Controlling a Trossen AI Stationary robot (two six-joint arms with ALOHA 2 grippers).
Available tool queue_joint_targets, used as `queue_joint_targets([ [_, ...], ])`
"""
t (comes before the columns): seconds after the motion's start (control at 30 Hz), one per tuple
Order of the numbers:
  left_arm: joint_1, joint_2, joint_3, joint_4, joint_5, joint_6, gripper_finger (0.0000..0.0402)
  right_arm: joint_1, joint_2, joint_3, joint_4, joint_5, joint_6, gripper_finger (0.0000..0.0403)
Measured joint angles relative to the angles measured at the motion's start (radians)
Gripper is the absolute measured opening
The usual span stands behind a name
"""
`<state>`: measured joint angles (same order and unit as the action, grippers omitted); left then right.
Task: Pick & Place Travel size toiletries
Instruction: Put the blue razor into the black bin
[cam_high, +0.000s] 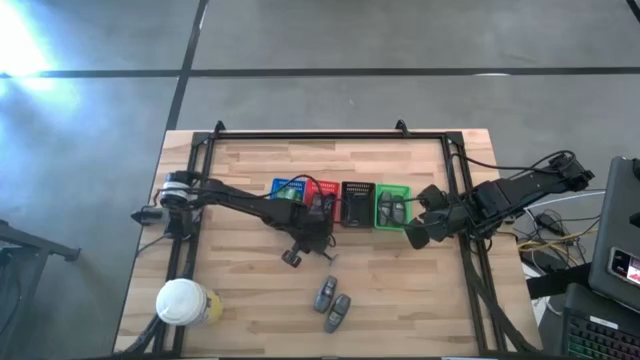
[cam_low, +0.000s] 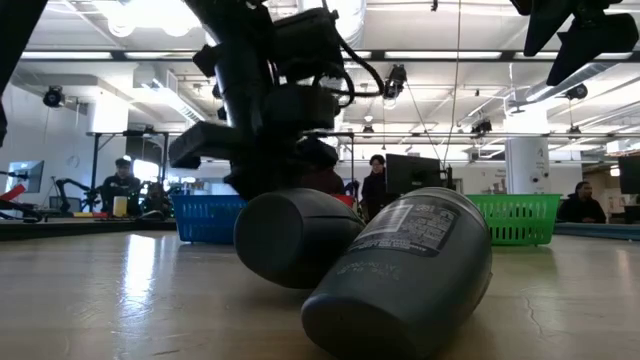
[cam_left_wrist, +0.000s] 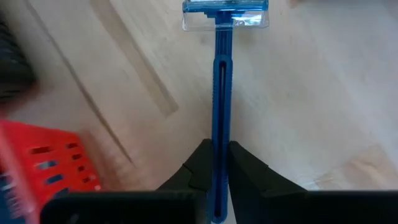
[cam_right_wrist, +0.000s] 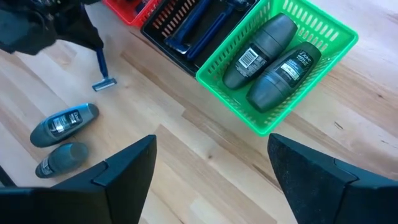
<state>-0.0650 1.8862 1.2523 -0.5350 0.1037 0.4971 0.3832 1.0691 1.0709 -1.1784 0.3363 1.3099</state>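
My left gripper (cam_left_wrist: 217, 163) is shut on a blue razor (cam_left_wrist: 222, 81) with a clear-capped head (cam_left_wrist: 225, 14). It stands near the red basket (cam_left_wrist: 50, 160), at the table's middle (cam_high: 316, 238). My right gripper (cam_right_wrist: 211, 165) is open and hovers beside the green basket (cam_right_wrist: 323, 38), which holds two grey roll-on bottles (cam_right_wrist: 258, 43). Two more grey bottles (cam_high: 332, 302) lie on their sides on the wood. The black basket (cam_right_wrist: 163, 26) holds blue razors. My left gripper pinches the razor's handle (cam_left_wrist: 219, 146) between its two fingers, toward the end away from the head. The handle runs on forward past the fingertips, in line with them. The fingers slant down from above. The head (cam_right_wrist: 104, 83) is low over the table; whether it touches, I cannot tell.
Blue (cam_high: 288, 189), red (cam_high: 322, 193), black (cam_high: 357, 203) and green (cam_high: 392, 207) baskets stand in a row across the table's middle. A white-lidded cup (cam_high: 182, 302) sits near the left near corner. A dark frame (cam_high: 330, 135) borders the table. People show in the room behind.
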Motion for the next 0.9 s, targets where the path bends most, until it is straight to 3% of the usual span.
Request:
queue_joint_targets([
  [0.57, -0.026, -0.131, 0.002, -0.026, -0.061, -0.219, 0.0030, 0.000, -0.015, 0.000, 0.000, 0.002, -0.065, 0.0338],
  [0.9, -0.027, -0.126, 0.001, -0.028, -0.069, -0.215, 0.0030, 0.000, -0.015, 0.000, 0.000, 0.003, -0.083, 0.0316],
])
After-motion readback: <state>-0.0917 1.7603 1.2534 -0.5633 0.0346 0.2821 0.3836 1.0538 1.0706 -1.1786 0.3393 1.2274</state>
